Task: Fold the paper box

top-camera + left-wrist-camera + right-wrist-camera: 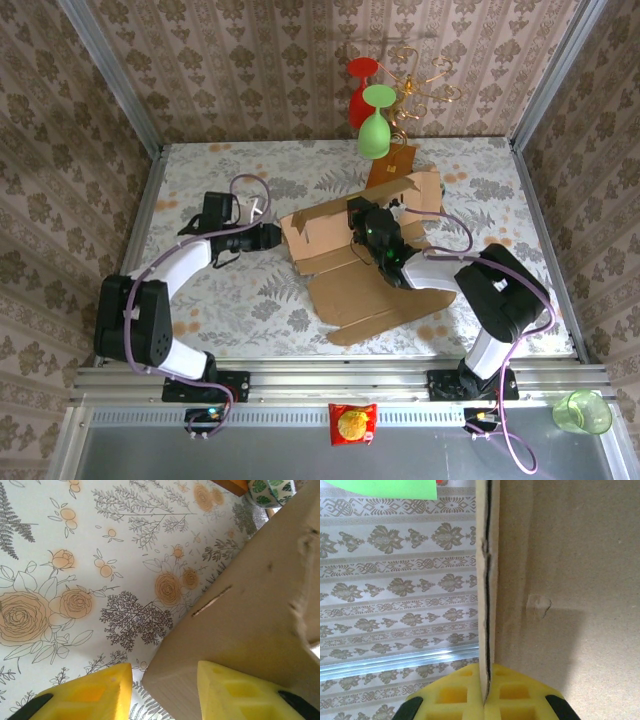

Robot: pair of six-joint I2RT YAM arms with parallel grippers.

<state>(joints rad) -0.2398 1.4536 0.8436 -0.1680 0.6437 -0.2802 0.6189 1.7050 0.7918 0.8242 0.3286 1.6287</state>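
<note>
Right wrist view: the right gripper (485, 694) pinches a raised wall of the paper box (565, 580), apparently holding it upright at mid table (250, 310). The left gripper (164, 677), jaws apart, sits at the box's left corner, likely to brace it.

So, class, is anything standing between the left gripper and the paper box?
Nothing visible does. A corner of the paper box reaches into the gap of the open left gripper, and beside it lies just the floral tablecloth.
</note>
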